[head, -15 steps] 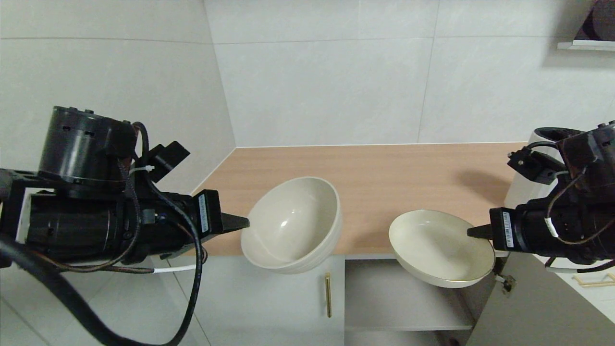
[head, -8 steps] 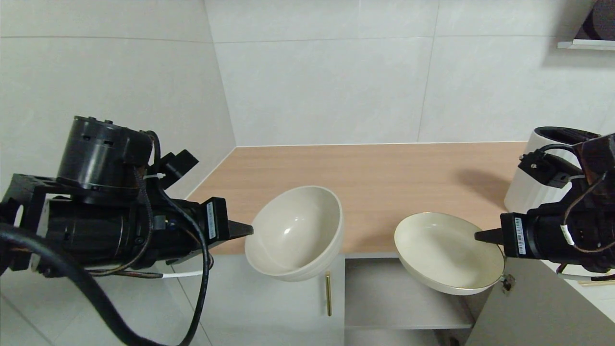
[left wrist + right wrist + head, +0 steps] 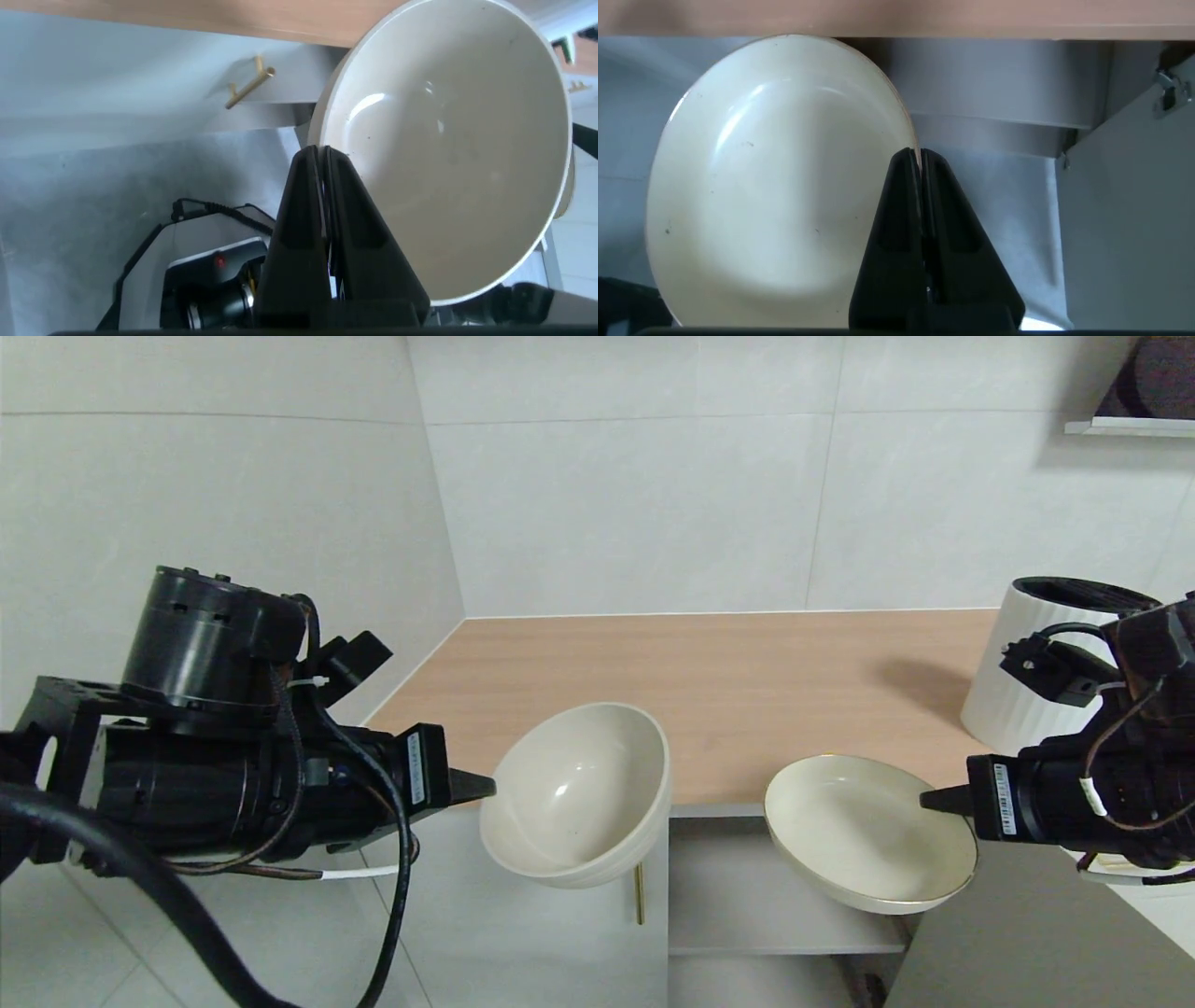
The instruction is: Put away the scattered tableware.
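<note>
A deep cream bowl (image 3: 579, 789) hangs in the air in front of the counter edge, tilted, with my left gripper (image 3: 485, 786) shut on its rim; the left wrist view has the bowl (image 3: 458, 140) pinched at the gripper (image 3: 324, 154). To its right a shallow cream plate (image 3: 864, 831) is held tilted before the open cabinet, my right gripper (image 3: 929, 799) shut on its rim. The right wrist view has that plate (image 3: 775, 177) clamped at the gripper (image 3: 918, 159).
A wooden counter (image 3: 728, 681) runs along the tiled wall, with a white ribbed container (image 3: 1036, 663) at its right end. Below, a cabinet stands with its right door (image 3: 1027, 933) swung open, a shelf (image 3: 775, 933) inside, and a brass handle (image 3: 639, 896) on the shut door.
Both arms have moved a little, still holding the bowl and plate in front of the cabinet. The head camera has shifted slightly.
</note>
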Motion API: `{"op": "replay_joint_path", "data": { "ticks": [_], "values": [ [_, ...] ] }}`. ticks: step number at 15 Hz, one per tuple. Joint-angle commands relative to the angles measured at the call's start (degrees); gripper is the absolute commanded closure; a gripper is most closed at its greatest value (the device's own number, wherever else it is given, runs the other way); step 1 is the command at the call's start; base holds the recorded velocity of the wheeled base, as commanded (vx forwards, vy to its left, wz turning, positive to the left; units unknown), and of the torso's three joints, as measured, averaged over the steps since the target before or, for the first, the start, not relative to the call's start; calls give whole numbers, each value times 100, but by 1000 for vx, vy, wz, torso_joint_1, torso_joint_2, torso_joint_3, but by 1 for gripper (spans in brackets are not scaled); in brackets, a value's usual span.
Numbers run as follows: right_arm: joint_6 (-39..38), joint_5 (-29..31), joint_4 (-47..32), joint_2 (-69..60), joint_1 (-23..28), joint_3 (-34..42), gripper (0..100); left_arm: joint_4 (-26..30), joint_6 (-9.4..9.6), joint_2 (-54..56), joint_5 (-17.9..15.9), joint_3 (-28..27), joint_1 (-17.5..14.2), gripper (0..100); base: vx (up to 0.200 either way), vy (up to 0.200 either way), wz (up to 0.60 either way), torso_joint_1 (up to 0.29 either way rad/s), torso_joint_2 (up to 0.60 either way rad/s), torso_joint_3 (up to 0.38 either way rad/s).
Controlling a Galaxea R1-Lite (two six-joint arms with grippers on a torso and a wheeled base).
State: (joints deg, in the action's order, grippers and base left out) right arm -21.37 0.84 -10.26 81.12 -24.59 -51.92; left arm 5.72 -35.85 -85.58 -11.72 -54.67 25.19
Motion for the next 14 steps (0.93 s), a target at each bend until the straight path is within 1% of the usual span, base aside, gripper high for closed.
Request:
{"op": "replay_joint_path", "data": {
  "ticks": [1,6,7,14],
  "values": [
    [1,4,-2,89,-2,-2,100,0,-1,-20,-6,1,4,100,0,0,0,0,0,0],
    [1,13,-2,141,-2,-2,100,0,-1,-29,3,1,4,100,0,0,0,0,0,0],
    [1,21,-2,150,-2,-2,100,0,-1,-29,-6,1,-5,100,0,0,0,-76,203,129],
    [1,21,-2,150,-2,-2,100,0,-1,-64,11,1,-5,100,0,0,0,-173,445,259]
  ]
}}
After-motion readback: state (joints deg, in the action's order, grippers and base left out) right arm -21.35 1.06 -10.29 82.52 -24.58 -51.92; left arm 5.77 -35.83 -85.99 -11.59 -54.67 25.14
